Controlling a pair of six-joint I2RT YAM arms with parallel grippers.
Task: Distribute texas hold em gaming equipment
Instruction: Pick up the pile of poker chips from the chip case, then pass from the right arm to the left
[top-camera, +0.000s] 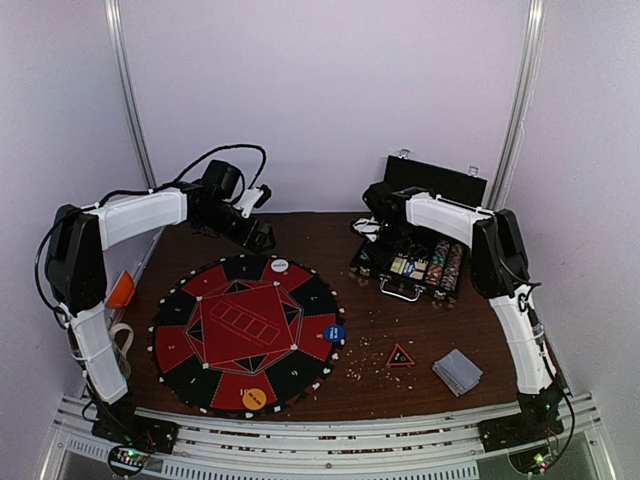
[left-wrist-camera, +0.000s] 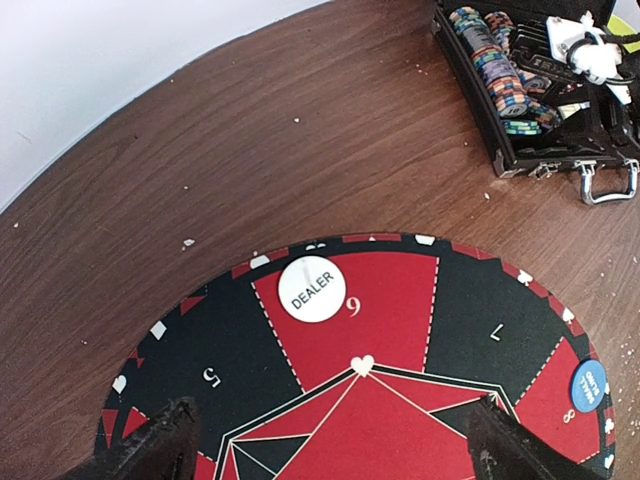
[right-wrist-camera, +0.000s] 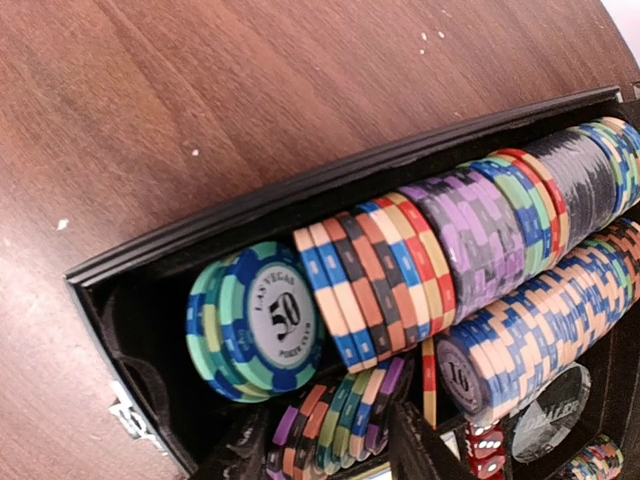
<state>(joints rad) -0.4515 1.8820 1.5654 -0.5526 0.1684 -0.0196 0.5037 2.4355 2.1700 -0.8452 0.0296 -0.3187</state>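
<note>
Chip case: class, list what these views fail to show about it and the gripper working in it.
- Chip case: left wrist view, cut off by the top-right corner.
- Right gripper: top view, too small; its wrist hides the jaws, grip unknown.
- Lettered disc: right wrist view, lettering blurred, chips overlap it.

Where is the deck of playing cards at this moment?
In the top view, the deck of playing cards lies in the open chip case, between the rows of chips.

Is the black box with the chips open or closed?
Open. The lid stands up at the back of the case, and rows of chips show inside.
</note>
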